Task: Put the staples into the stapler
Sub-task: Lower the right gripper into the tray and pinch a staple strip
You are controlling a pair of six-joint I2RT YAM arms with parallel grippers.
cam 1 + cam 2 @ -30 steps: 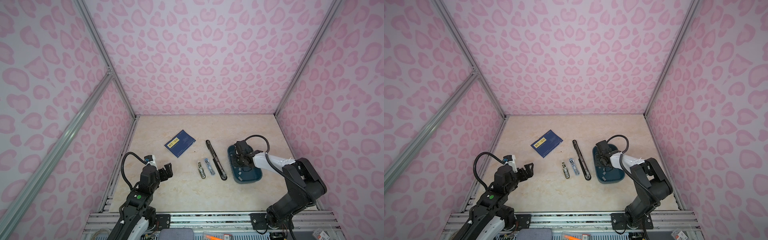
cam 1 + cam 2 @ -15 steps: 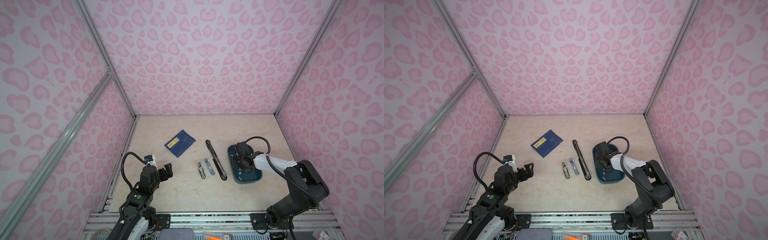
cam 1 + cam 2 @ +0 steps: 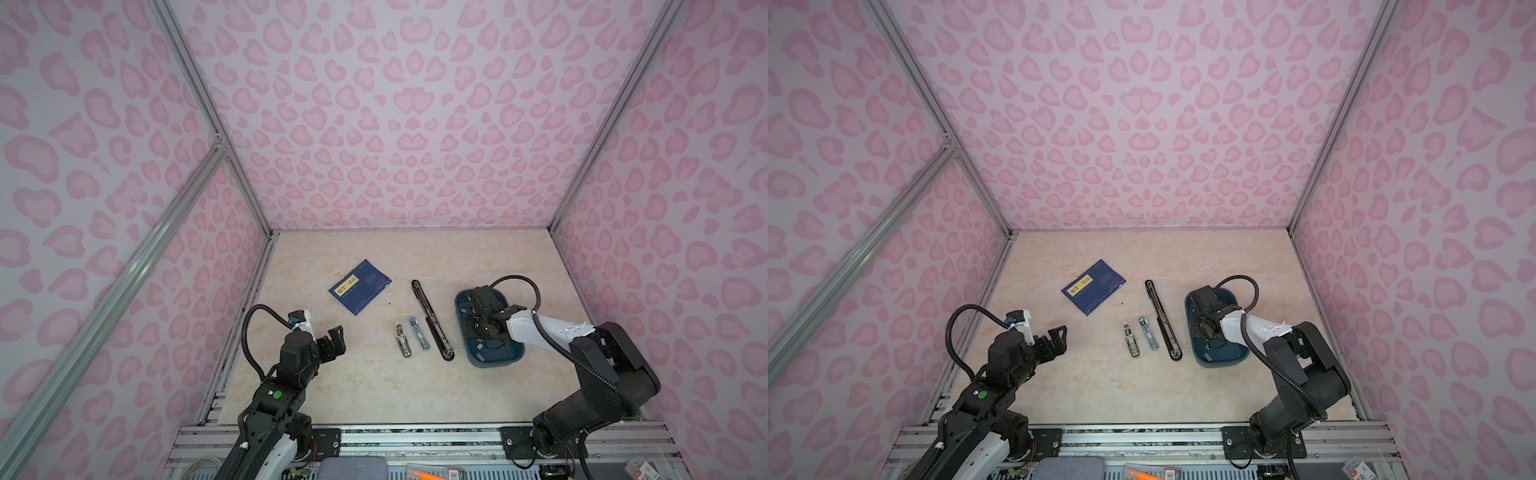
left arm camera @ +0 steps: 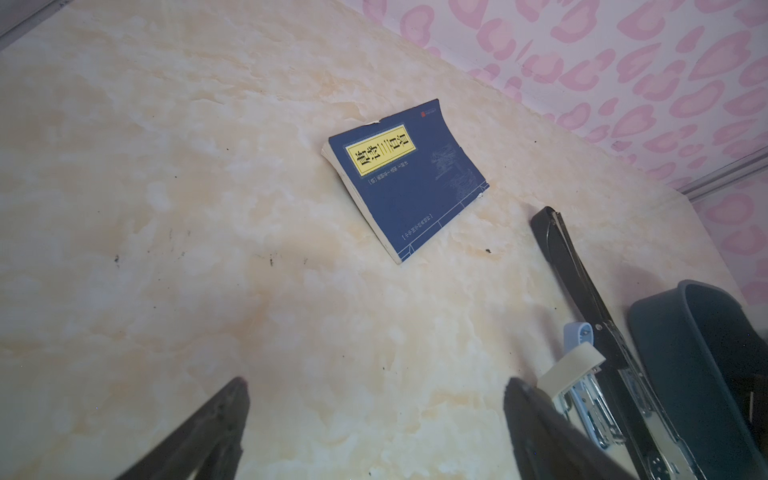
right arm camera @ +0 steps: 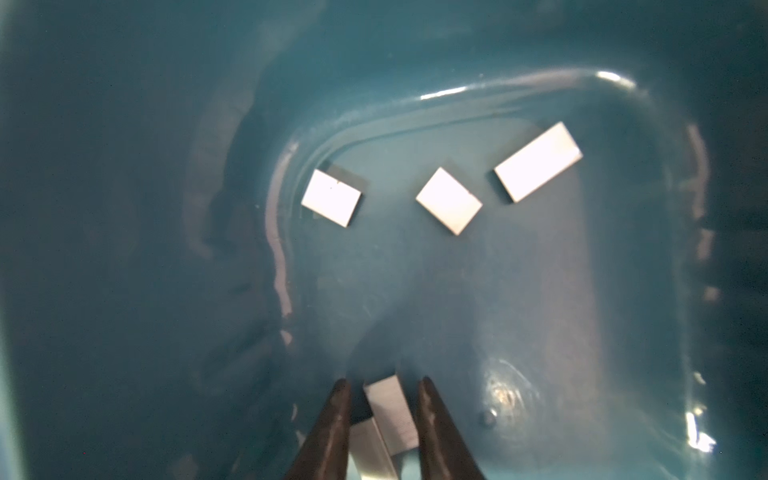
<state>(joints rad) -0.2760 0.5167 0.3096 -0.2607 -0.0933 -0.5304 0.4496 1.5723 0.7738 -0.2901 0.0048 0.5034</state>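
Picking is where it's at: early stage, nothing loaded yet. Nearest, L gripper [image 3: 336, 341] hangs over bare table w/ fingers wide apart, holding nothing, well apart from the work. Further in, two small staplers [image 3: 402, 341] lie side by side w/ nothing on them.

R gripper [image 5: 382, 384] is down inside the teal tray [image 3: 490, 365], fingers drawn close either side of two strips lying together. A sliver of gap shows on one side, so can't tell if they're pinched yet. Rest of the staples [image 5: 449, 200] lie loose on the tray floor beyond, three in the wrist view, none touching each other.

Long black stapler [image 3: 430, 320] lies opened flat just beside the tray, btwn it and the small ones; no staples seen in it. Farthest, blue book [image 3: 359, 286], not involved.

Left to do, I'd judge: secure strip, lift out, carry to a stapler rail, seat it, close up. Which stapler is meant isn't clear.

Vs a sec ago: R fingers have narrowed, and the wrist sits a touch lower in the tray. L arm, staplers, book, tray: same spots.
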